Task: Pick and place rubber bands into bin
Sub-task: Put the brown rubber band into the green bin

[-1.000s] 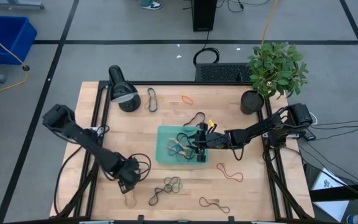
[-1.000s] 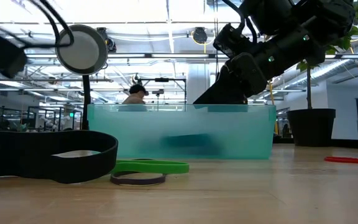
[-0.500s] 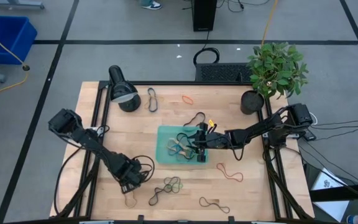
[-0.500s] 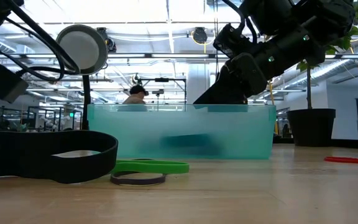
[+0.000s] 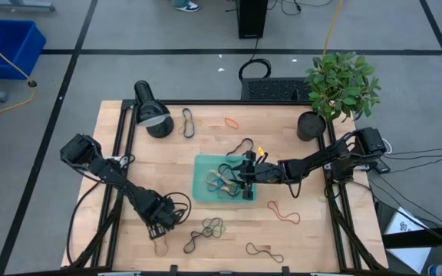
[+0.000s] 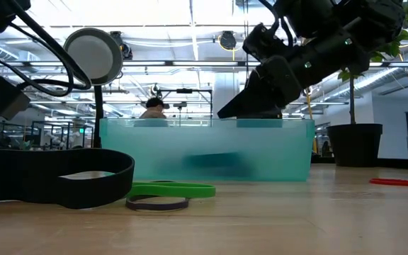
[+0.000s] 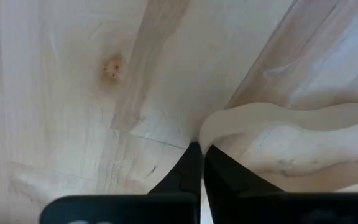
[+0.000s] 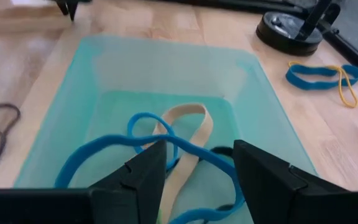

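Near edge of counter: left gripper is lowered to the wood at the front-left, fingers drawn together, pinching the end of a tan rubber band that lies flat on the surface.
Front strip: loose rubber bands are scattered along it; a green one and a dark one are seen lying in front of the bin in the low view.
Centre: bin rests flat on the counter; a blue band and a tan band lie crossed inside it.
Right gripper: held over the bin's right side, fingers spread apart, nothing between them.
Right of bin: an orange-brown band lies on the wood.
Far side: dark band and orange band lie near the back edge, beside a black lamp; a potted plant stands at the back-right corner.
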Robot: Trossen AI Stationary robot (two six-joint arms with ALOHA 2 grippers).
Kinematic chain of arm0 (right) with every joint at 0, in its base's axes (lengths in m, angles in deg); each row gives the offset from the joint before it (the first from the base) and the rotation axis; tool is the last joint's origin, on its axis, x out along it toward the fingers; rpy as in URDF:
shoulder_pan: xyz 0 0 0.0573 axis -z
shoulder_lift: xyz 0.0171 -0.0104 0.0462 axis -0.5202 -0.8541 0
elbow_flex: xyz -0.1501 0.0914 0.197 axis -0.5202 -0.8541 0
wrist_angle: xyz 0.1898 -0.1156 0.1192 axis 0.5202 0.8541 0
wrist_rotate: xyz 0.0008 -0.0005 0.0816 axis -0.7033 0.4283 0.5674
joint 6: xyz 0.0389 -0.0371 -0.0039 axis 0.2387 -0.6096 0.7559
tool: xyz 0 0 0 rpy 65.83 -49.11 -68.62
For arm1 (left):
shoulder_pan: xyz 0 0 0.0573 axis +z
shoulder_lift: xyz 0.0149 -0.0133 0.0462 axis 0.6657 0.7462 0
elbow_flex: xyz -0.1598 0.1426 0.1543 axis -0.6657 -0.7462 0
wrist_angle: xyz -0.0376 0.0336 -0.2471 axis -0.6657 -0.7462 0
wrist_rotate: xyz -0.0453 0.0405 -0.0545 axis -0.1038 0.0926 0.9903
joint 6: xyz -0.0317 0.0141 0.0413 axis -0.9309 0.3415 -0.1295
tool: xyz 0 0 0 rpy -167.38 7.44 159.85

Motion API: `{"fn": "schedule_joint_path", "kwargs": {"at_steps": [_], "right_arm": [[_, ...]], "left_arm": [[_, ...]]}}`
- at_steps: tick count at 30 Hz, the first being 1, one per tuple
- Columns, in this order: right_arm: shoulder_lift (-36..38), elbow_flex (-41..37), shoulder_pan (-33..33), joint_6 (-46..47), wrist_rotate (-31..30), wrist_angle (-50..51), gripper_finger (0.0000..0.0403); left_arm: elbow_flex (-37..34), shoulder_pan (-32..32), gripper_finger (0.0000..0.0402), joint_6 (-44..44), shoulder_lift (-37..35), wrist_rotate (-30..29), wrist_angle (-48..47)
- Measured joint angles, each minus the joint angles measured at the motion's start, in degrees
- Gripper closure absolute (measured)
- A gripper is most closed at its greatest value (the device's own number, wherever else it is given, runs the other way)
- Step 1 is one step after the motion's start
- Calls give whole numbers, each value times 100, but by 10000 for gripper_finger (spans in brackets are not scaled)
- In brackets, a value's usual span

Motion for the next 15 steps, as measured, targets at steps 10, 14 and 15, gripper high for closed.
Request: {"fn": "schedule_joint_path", "kwargs": {"at_steps": [10,14,15], "right_arm": [[216,2,-28,165,11,-398,220],[483,-2,-31,161,13,-355,220],[570,-2,-31,160,13,-306,220]], "left_arm": [[-22,-9,395,-183,-475,492,-30],[-22,-13,397,-362,-869,506,-13],[-22,-13,397,-434,-979,500,-13]]}}
